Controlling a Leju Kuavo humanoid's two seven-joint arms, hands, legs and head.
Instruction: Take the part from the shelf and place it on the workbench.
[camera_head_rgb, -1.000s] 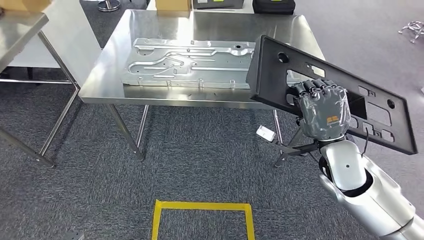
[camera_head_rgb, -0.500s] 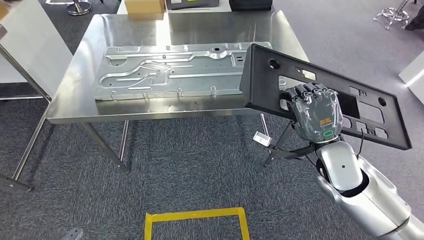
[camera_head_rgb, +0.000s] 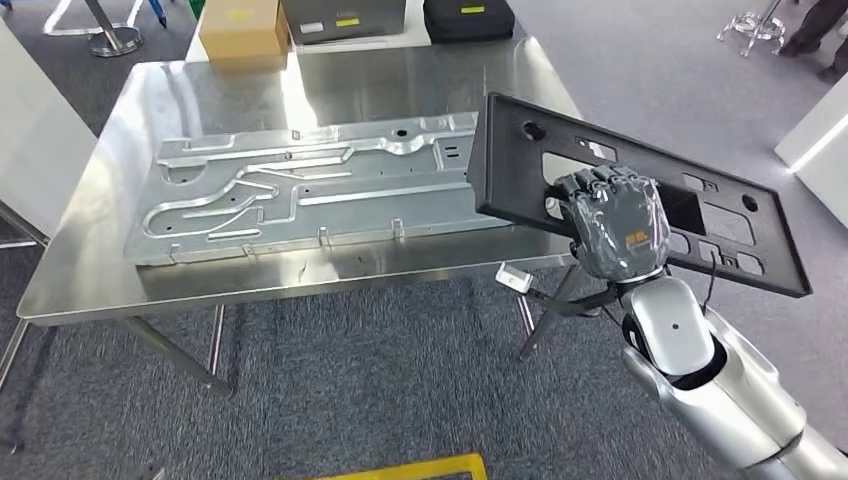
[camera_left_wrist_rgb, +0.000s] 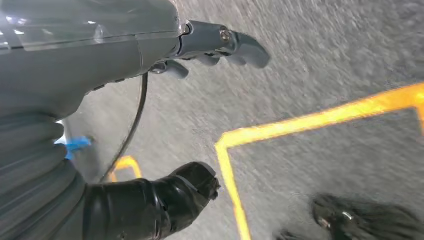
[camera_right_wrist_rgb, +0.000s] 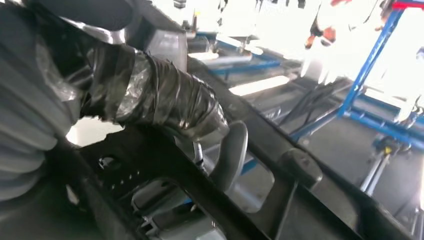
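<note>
A long black plastic panel with several cut-outs, the part, is held up by my right hand, which grips its lower edge near the middle. The panel tilts, its left end over the right edge of the steel workbench and the rest out past it. In the right wrist view my taped thumb presses on the panel's ribbed back. My left hand hangs over the carpet in the left wrist view, fingers apart and holding nothing.
A large stamped metal sheet covers most of the workbench. A cardboard box, a grey case and a black case stand at its far edge. Yellow floor tape marks the carpet near me.
The camera has come closer to the workbench and swung right, so the table shifted left in the picture. The panel stays in my right hand, its left end now over the table's edge.
</note>
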